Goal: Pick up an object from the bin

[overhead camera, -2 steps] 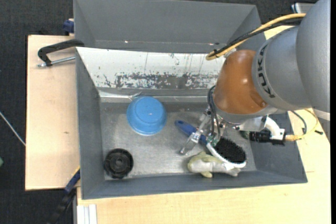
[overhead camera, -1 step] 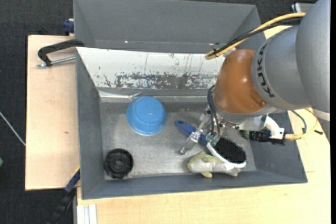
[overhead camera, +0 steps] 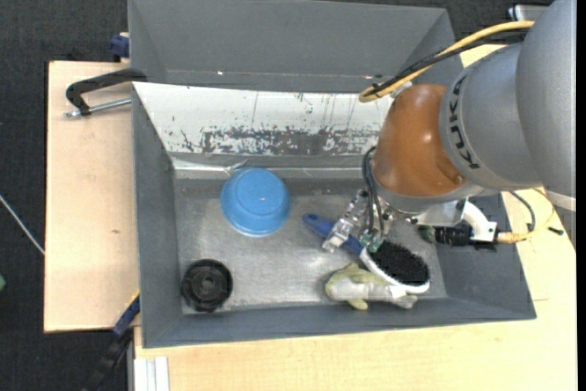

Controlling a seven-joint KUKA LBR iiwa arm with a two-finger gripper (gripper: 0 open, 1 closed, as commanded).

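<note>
I count 4 loose things on my feed, all resting on the floor of the bin [overhead camera: 154, 197]. A light blue round bowl [overhead camera: 256, 201] sits left of the middle, towards the back wall; I cannot tell which way up it is. A black round cap [overhead camera: 206, 283] lies near the front left corner, well apart from the bowl. Towards the front right corner lies a white brush [overhead camera: 399, 265], black bristles facing up. A pale, lumpy beige thing [overhead camera: 351, 287] lies along the front wall, touching the brush.
</note>
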